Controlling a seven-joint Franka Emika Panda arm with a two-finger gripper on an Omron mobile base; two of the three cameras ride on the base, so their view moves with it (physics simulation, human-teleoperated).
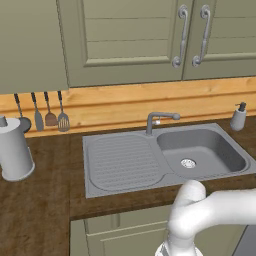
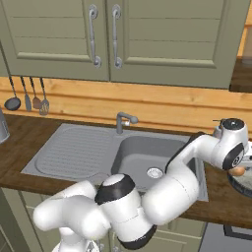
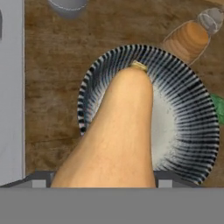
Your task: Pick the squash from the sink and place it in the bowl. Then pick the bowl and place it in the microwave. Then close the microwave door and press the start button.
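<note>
One squash (image 3: 118,131), one bowl (image 3: 192,131), one sink (image 1: 165,157) with a single basin and one curved faucet (image 1: 159,120). Seen from the hand, the tan squash runs from six o'clock up toward twelve, its narrow stem end reaching the bowl's far striped rim, and the striped bowl sits on the brown wooden table (image 3: 52,87) beneath it. The claw (image 3: 103,183) has its jaws standing wide apart with the squash's thick end between them; whether the pads actually press on it I cannot tell. In the right base view the white arm reaches to three o'clock, past the sink, where a sliver of orange squash shows just under the wrist above the bowl's rim. The sink basin lies bare but for its round drain (image 2: 154,172). Four utensils (image 1: 42,116) hang on the wall at ten o'clock, one soap bottle (image 1: 239,117) stands at two o'clock, and one grey canister (image 1: 15,150) stands at nine.
</note>
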